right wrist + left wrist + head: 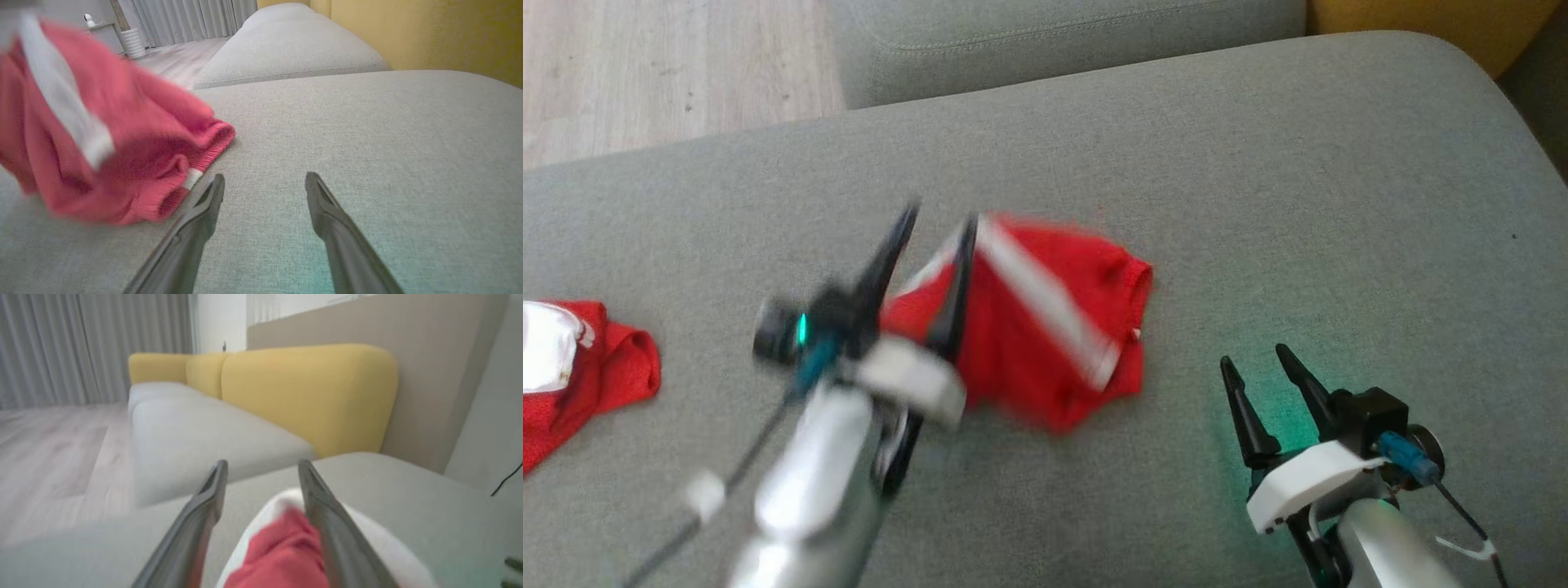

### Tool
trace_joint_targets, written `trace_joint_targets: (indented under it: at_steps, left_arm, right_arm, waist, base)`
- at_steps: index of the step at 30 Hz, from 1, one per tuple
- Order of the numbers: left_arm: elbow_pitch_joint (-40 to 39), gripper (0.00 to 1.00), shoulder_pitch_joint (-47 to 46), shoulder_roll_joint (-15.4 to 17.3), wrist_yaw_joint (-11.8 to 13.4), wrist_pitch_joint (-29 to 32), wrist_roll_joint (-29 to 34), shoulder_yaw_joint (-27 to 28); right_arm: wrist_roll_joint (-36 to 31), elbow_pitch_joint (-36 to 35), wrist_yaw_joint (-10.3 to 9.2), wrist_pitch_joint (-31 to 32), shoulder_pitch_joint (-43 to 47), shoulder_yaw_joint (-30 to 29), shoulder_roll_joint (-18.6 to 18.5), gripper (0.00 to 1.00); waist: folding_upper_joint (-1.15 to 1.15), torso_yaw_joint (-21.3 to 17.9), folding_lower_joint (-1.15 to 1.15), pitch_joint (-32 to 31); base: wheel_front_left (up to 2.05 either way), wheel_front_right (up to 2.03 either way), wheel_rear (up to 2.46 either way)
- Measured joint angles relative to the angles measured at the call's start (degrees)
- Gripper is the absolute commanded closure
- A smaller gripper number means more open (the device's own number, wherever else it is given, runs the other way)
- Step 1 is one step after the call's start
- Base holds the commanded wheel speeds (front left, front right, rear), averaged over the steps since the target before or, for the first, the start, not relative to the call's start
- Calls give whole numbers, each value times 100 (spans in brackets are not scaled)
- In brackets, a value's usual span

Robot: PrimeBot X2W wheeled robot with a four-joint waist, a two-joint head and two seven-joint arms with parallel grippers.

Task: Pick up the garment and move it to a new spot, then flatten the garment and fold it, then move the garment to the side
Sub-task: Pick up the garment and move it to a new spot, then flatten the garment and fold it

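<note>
Garment [1045, 327] lies in a crumpled red heap near the middle of the grey cushion [1339, 204], well clear of its far and right edges. A white stripe [1045, 294] runs slantwise across the heap. The picture of it is smeared, so the exact lie of the folds cannot be read.

The left pincer [938, 216] is over the heap's left part with its fingers apart. The left wrist view shows red and white cloth low between them, but I cannot tell whether either finger touches it, and nothing looks clamped. The right pincer [1254, 355] sits low over bare cushion just right of the heap, spread wide and empty. In the right wrist view its left finger [204, 204] is just beside the ribbed hem [212, 143].

A second red cloth [605, 367] lies at the cushion's left side, well apart from the heap.

By its look the garment is light, thin and limp. It should sag from wherever it is taken, have no stiffness to push against, and drag a little on the woven cushion. The ribbed hem looks like the best hold, being thicker and firmer than the body cloth and lying open on the side toward the right pincer. A pinch in the middle of the heap could catch several layers at once and lift it as a lump. For flattening, I judge two holds set apart along the hem or at two corners would spread it better than one. The garment is not yet flat or folded.
</note>
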Motion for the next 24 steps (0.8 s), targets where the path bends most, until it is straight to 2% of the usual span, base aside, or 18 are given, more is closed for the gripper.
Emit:
trace_joint_targets:
  at_steps: [2,3,8,16,24]
  left_arm:
    - [11,0,608,35,109,0,81,146]
    - [14,0,1195,54,216,1,107,374]
    - [-432,0,2150,133,499,1,257,1187]
    - [-1270,0,3212,56,503,1,723,2113]
    - [-1527,0,3630,-122,345,1,989,2343]
  right_arm:
    - [0,-3,0,0,-3,-5,2,0]
    - [0,-22,0,0,-4,-5,7,0]
    - [0,-151,0,0,-7,-137,22,0]
    - [-58,-303,-1,0,110,-481,53,0]
    - [-58,-256,0,0,481,-512,105,0]
  waist:
    - [0,4,0,14]
    - [0,17,0,17]
    - [0,124,0,-27]
    - [0,284,-1,-268]
    - [0,419,-1,-367]
  base:
    - [0,0,0]
    - [0,0,0]
    - [0,0,0]
    - [0,0,0]
    - [0,0,0]
